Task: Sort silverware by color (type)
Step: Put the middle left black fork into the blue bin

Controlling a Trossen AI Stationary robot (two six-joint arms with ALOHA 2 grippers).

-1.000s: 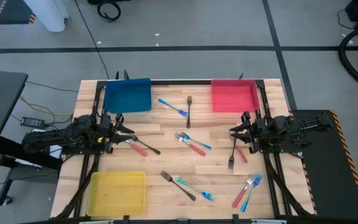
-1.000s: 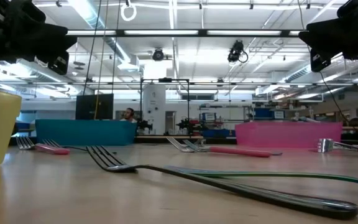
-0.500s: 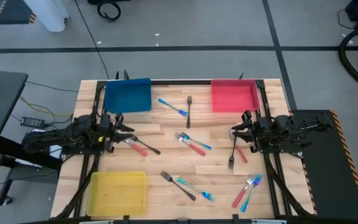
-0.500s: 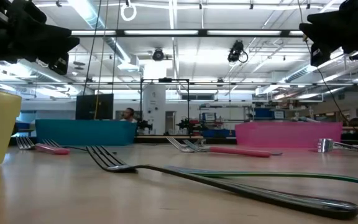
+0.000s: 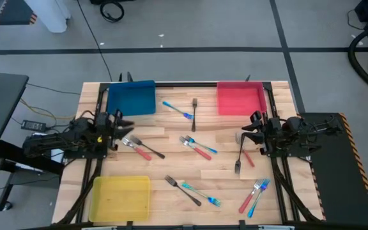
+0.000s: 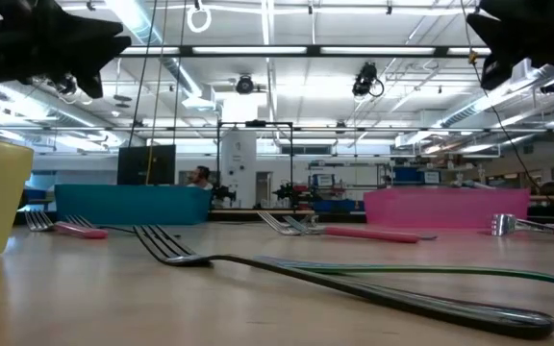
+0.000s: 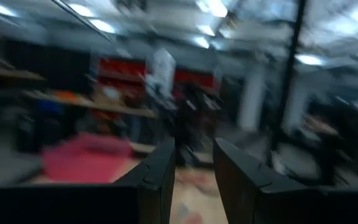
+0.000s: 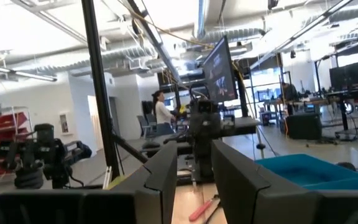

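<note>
Now red-handled fork [image 5: 137, 149] beside left claw [image 5: 121, 124], apart.

A wooden table [image 5: 171, 150] carries three flat trays: a blue tray [image 5: 131, 98] at the far left, a pink tray [image 5: 241, 99] at the far right and a yellow tray [image 5: 121, 197] at the near left corner. The silverware lies scattered between them: a blue fork [image 5: 177, 110] just beside a dark fork [image 5: 194, 114] between the far trays, a red fork [image 5: 137, 148] at the left, a red and blue pair [image 5: 197, 147] in the middle, a dark fork [image 5: 183, 190] beside a teal one [image 5: 201, 193] in front, another dark fork [image 5: 239, 155] at the right, and a red and blue bunch [image 5: 254, 195] near the front right.
</note>
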